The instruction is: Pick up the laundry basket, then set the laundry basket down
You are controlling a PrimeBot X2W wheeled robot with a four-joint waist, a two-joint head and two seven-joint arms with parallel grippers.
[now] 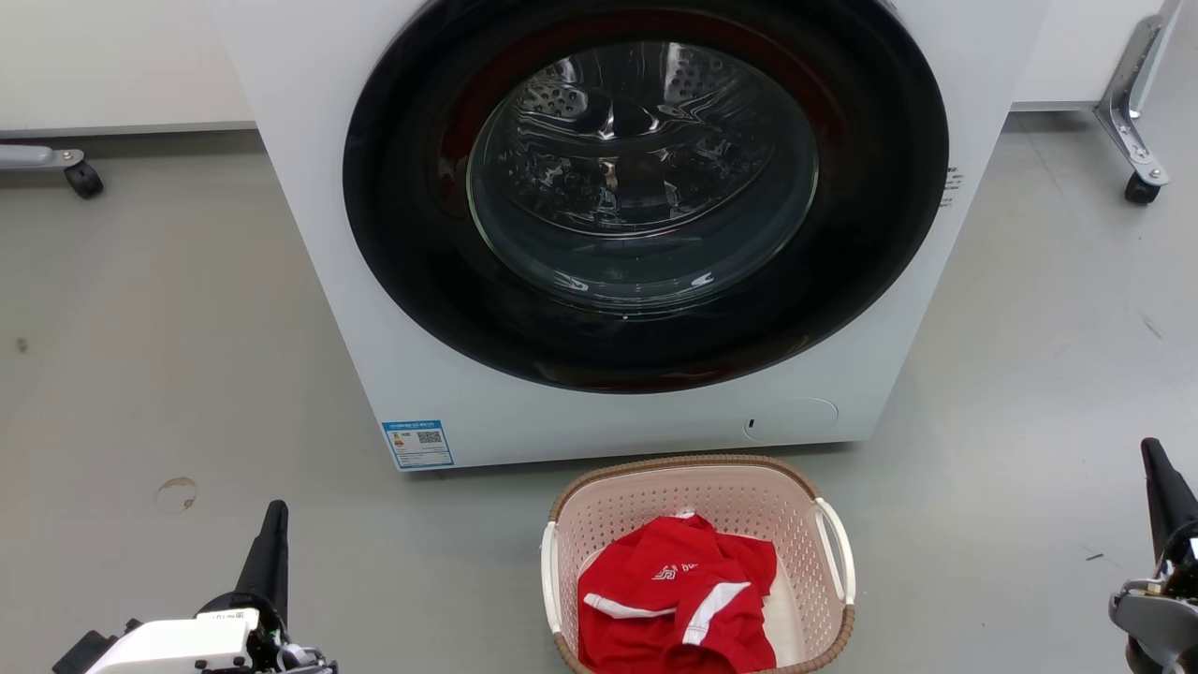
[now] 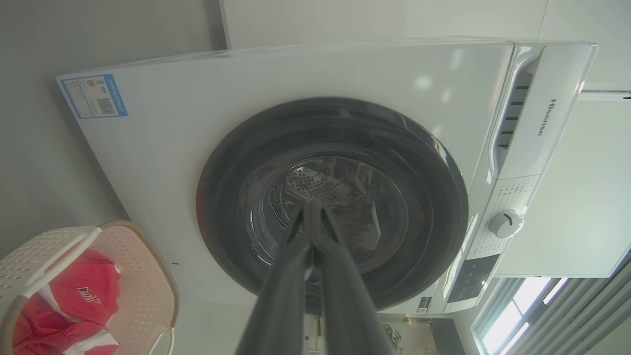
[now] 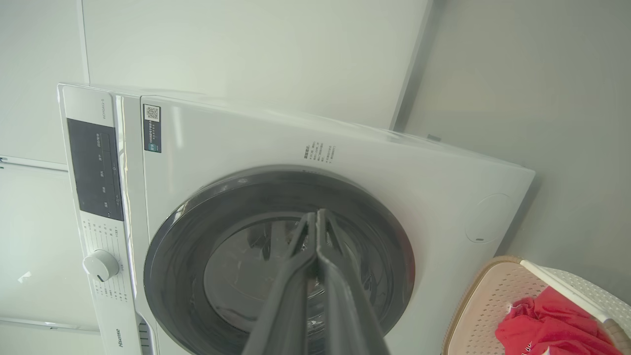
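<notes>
- Sitting upright on the grey floor, the basket is just in front of the washer, at the bottom middle of the head view.
- The basket is pale pink with small holes, a brown woven-look rim and white handles on its two sides.
- A crumpled red garment with white stripes lies inside it.
- The left gripper is at the lower left, well apart from the basket; in its wrist view its two dark fingers are pressed together, with nothing between them.
- The right gripper is at the lower right edge, also well apart from the basket; its fingers are likewise closed on nothing.
- The washer is white with a round dark door; a steel drum shows through the glass.
- A blue label sits at the washer's lower front corner.
</notes>
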